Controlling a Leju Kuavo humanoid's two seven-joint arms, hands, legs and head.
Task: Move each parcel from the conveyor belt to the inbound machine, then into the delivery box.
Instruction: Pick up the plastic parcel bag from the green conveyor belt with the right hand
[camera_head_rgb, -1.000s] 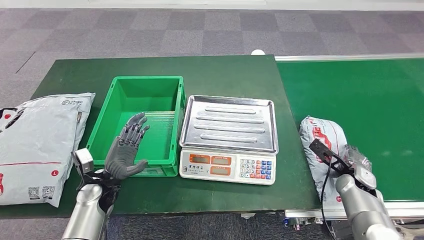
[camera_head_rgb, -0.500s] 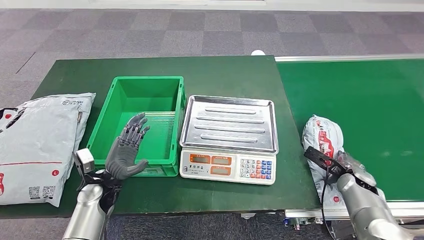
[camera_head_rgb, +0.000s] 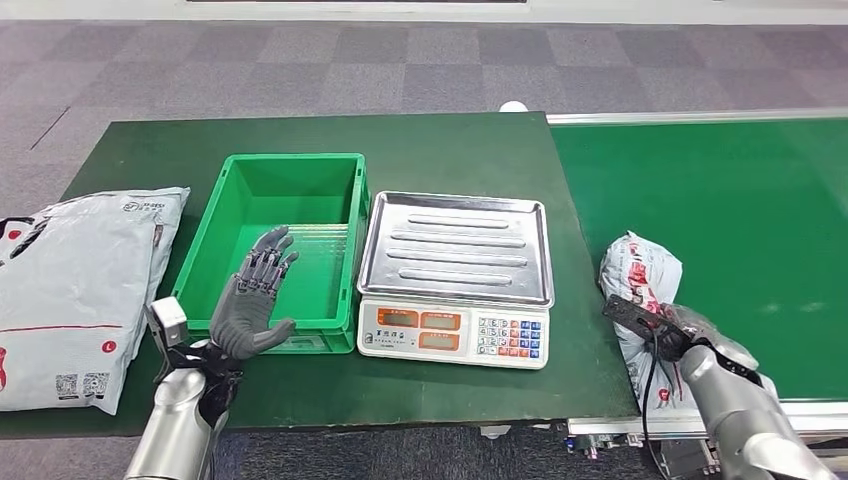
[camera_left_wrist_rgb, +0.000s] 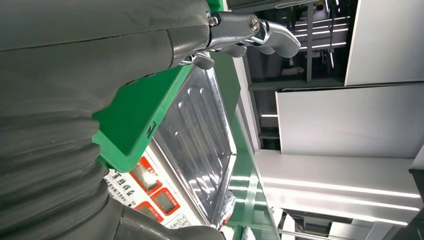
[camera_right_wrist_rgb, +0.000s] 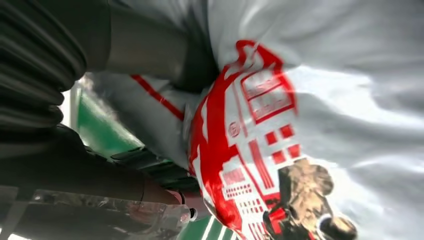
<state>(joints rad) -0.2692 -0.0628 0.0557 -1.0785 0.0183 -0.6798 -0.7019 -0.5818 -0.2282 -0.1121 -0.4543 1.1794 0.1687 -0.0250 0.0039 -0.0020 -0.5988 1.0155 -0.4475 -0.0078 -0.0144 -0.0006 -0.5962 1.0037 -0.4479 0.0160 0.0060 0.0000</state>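
Observation:
A grey parcel (camera_head_rgb: 642, 277) with red print lies bunched up at the near left edge of the green conveyor belt (camera_head_rgb: 740, 200). My right hand (camera_head_rgb: 703, 342) grips the parcel's middle. In the right wrist view the thumb (camera_right_wrist_rgb: 145, 50) presses into the parcel (camera_right_wrist_rgb: 310, 115) from one side and dark fingers (camera_right_wrist_rgb: 150, 172) wrap the other. My left hand (camera_head_rgb: 250, 300) hovers open, fingers spread, over the near left part of the empty green box (camera_head_rgb: 290, 195). The scale (camera_head_rgb: 455, 335) with its bare steel tray (camera_head_rgb: 456, 250) stands between box and belt.
Large grey parcels (camera_head_rgb: 75, 285) lie on the dark green table (camera_head_rgb: 420, 150) left of the box. The left wrist view looks past my left hand (camera_left_wrist_rgb: 60, 100) at the box's rim (camera_left_wrist_rgb: 135, 115) and the scale's tray (camera_left_wrist_rgb: 195, 135). Carpet floor lies beyond.
My right hand has settled lower on the parcel and closed around its middle; the parcel has bunched up and looks shorter. The left hand has not moved.

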